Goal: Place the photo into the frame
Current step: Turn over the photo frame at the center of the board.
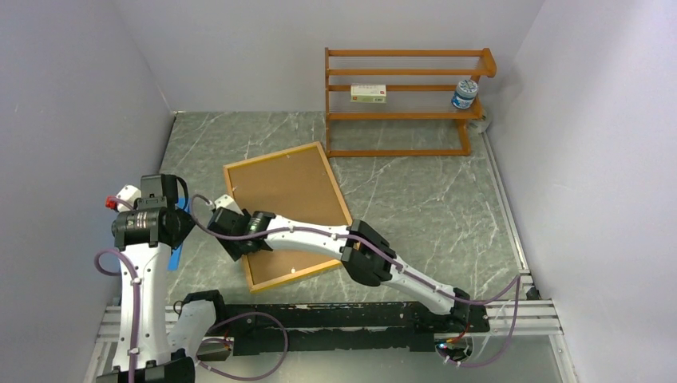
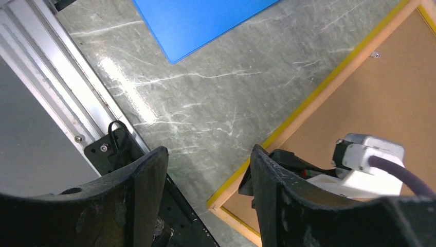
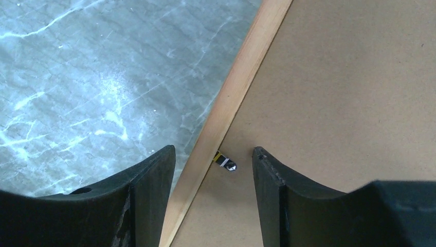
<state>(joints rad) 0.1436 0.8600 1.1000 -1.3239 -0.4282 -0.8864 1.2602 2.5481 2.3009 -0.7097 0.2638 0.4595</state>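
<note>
Across the marble surface [image 1: 415, 199], the right arm [image 1: 319, 237] stretches low and leftward, its jaws wide astride the left rail of the frame [image 1: 271, 155]. The frame lies face down at centre-left, a brown backing board [image 1: 287, 191] inside it. Further left, the left arm [image 1: 144, 231] stands raised, its jaws pointing down, wide and empty, just off the frame's near corner.

1. Table [image 1: 415, 207]: grey-green marble, white veins.
2. Frame [image 3: 232, 103]: light wood, yellow edge.
3. Board [image 3: 349, 77]: plain brown.
4. Sheet [image 2: 205, 20]: bright blue.
5. Rack [image 1: 399, 116]: orange-brown.
6. Left claw [image 2: 205, 200], right claw [image 3: 213, 195]: black.
</note>
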